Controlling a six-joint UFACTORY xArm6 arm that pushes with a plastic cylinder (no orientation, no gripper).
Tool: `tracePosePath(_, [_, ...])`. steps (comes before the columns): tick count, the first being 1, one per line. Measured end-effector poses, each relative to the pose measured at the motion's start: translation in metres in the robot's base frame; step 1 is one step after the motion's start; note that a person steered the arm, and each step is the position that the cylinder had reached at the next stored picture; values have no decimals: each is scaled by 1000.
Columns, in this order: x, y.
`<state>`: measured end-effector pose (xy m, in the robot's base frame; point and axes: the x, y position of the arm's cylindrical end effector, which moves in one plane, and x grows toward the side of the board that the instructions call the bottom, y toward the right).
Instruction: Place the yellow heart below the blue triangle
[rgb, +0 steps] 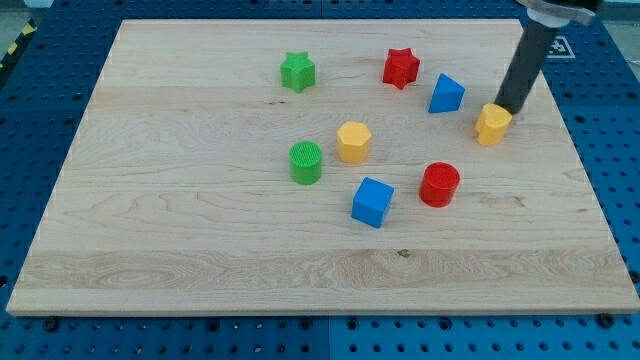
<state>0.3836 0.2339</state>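
The yellow heart (492, 124) lies at the view's right, to the right of and slightly below the blue triangle (446, 94). My tip (508, 107) rests just above and right of the yellow heart, touching or nearly touching its upper right side. The rod slants up toward the view's top right corner.
A red star (401, 68) sits left of the blue triangle. A green star (297, 72) is at upper middle. A yellow hexagon (353, 142), a green cylinder (306, 162), a blue cube (373, 201) and a red cylinder (439, 185) cluster mid-board. The wooden board (150, 250) ends near the heart's right.
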Motion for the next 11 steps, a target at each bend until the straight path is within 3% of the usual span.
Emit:
tracePosePath(3, [42, -16])
tracePosePath(5, [42, -70])
tracePosePath(11, [42, -84])
